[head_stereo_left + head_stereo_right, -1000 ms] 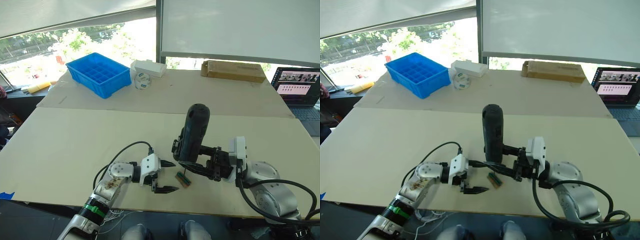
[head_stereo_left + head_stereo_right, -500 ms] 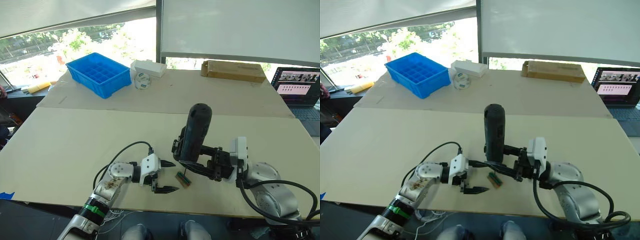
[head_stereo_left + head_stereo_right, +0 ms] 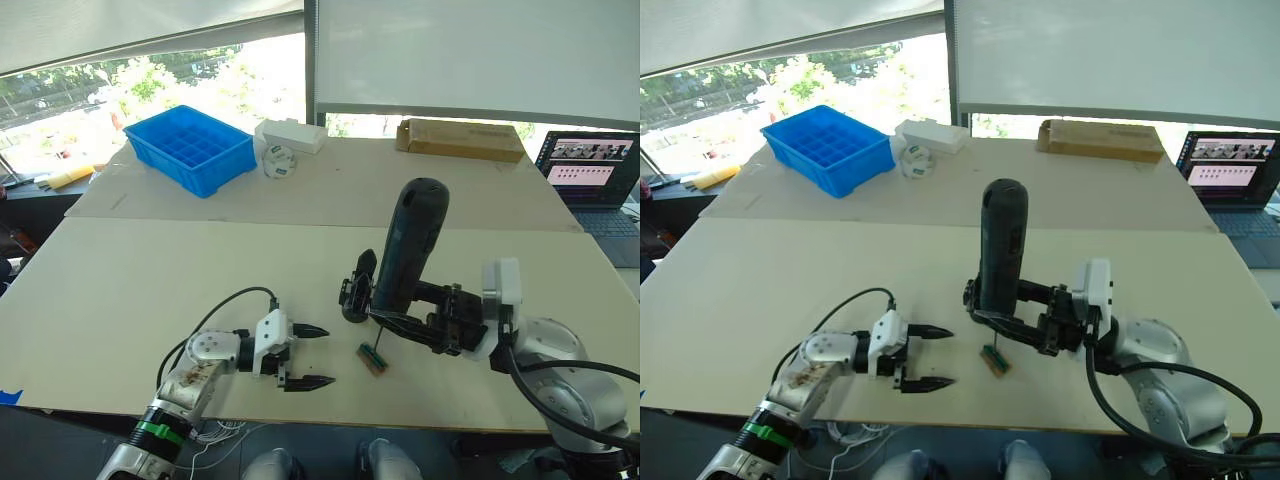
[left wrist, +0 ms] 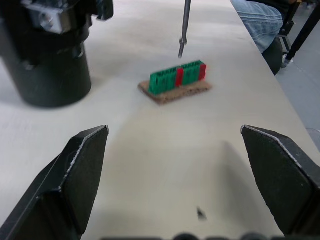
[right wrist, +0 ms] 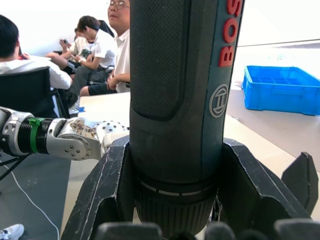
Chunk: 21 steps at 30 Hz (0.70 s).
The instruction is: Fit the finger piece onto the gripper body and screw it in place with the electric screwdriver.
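Presently on the pale wooden table (image 3: 150,270): one long thick black cylindrical electric screwdriver (image 3: 408,245), held near upright and leaning slightly, clamped low on its barrel in the jaws of the right gripper (image 3: 400,322), its thin metal bit (image 4: 184,27) pointing down just above a small green-and-brown block (image 3: 373,360); that stance reads as lifting away after going down for a screw. One left gripper (image 3: 301,356), jaws spread wide and holding nothing, resting low over the table just beside the block, likely kept free to fetch or steady a part. One small black gripper body (image 3: 355,295) with a round base, standing close behind the screwdriver. Finger piece: not made out as a separate item. The head views give the overall layout, with a blue compartmented plastic bin (image 3: 190,148) well apart at the far side. The left wrist view adds the bit tip hanging clear of the block, not touching. The right wrist view adds the clamp on the barrel and seated people (image 5: 95,50) beyond the table.
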{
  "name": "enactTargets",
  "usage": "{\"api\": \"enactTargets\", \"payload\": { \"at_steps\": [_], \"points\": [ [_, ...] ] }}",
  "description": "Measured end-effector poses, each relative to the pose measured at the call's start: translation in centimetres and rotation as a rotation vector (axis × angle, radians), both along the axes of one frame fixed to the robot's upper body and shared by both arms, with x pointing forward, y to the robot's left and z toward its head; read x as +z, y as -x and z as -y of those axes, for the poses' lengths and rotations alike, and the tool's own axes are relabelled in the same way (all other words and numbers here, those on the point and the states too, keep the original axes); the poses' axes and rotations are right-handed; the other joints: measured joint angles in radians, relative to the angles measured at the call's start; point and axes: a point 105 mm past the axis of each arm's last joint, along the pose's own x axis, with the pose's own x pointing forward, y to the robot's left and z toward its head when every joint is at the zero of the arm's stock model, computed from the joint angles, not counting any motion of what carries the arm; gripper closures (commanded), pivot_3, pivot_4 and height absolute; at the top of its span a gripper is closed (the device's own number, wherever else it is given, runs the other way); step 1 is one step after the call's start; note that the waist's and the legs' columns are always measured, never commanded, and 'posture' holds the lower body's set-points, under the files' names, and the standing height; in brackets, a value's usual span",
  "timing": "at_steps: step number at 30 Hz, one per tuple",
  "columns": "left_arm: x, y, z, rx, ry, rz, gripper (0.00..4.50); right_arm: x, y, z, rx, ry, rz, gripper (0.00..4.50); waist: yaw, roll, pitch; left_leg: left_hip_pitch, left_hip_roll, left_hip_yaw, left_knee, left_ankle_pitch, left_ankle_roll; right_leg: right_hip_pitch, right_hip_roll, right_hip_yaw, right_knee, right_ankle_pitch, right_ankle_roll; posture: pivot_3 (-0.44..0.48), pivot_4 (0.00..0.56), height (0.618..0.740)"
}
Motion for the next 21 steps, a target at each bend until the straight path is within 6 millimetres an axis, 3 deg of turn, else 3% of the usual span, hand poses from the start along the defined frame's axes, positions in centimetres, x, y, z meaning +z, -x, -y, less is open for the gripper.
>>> {"api": "enactTargets", "payload": {
  "at_steps": [5,9,14,21],
  "points": [
    [0.9,0.2,-1.6,0.027,0.051,-0.012,0.02,1.4,0.3,0.8,-0.037,-0.022,0.026,2.59,0.007,0.0,0.0,-0.002,0.0,0.0,0.0,0.0,0.0,-0.002,0.0,0.0,0.0,0.0,0.0,0.0,0.15,0.74],
    [4.1,0.5,-3.6,0.045,0.185,0.003,0.02,3.6,0.5,2.4,-0.116,-0.039,0.064,2.59,0.007,0.0,0.0,-0.005,0.0,0.0,0.0,0.0,0.0,-0.005,0.001,0.0,0.0,0.0,0.0,0.0,0.15,0.74],
    [6.2,0.1,-3.8,0.051,0.25,0.01,0.02,5.1,0.5,3.2,-0.152,-0.043,0.065,2.59,0.007,-0.001,0.0,-0.005,-0.001,0.002,0.001,0.0,0.0,-0.005,0.005,0.0,0.001,0.0,0.001,0.0,0.15,0.74],
    [9.4,-0.9,-3.3,0.039,0.3,0.043,0.02,9.2,0.3,3.4,-0.139,-0.063,0.128,2.59,0.006,-0.001,0.001,-0.005,-0.001,0.002,0.001,0.0,0.0,-0.005,0.007,0.0,0.001,0.0,0.001,0.0,0.15,0.74]
  ]
}}
